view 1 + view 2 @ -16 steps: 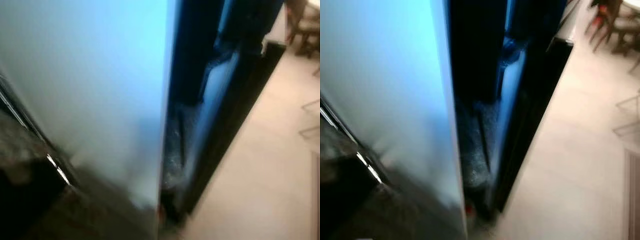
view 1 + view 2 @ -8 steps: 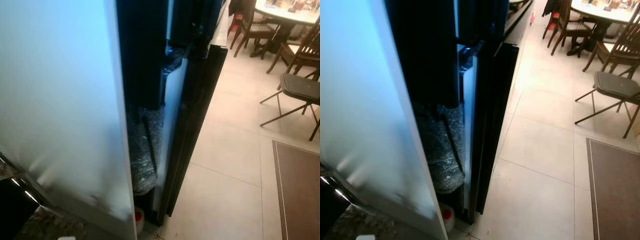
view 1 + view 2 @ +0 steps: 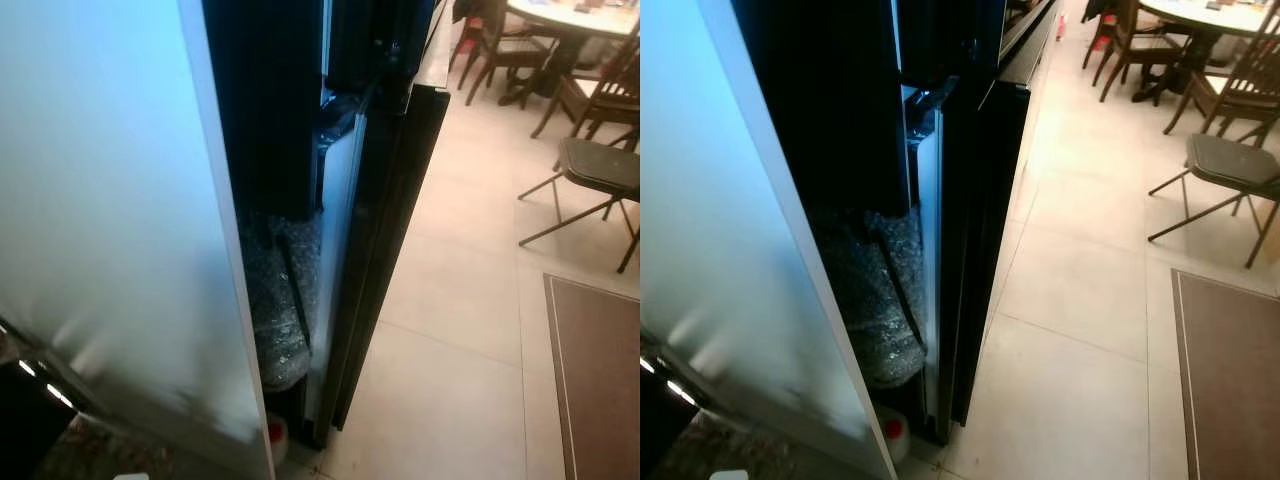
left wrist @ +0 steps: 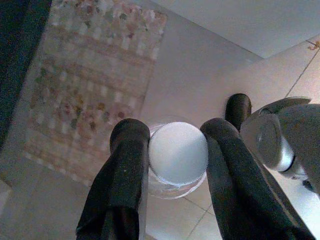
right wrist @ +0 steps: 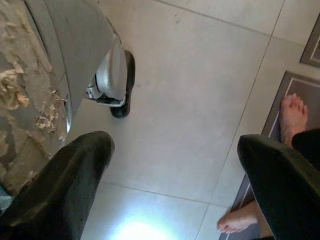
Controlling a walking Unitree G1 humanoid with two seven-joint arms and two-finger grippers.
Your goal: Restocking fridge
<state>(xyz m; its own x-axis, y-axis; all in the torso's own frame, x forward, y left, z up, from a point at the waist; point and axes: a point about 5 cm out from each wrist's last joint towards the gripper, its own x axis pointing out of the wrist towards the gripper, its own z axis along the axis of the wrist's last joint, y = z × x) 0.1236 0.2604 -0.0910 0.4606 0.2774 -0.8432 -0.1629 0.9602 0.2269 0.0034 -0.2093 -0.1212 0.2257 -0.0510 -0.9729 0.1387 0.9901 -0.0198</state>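
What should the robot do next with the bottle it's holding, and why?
Probably step around the pale door toward the dark fridge opening before lifting anything. The left end effector is shut on a white-capped bottle and hangs over the floor, and the door blocks about a third of the head view. The right end effector is open.

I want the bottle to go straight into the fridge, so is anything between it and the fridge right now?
Yes. The left gripper holds the bottle low over the floor, and the white door panel stands close before the head camera, with the dark fridge door ajar beside it. No shelf can be made out in the gap.
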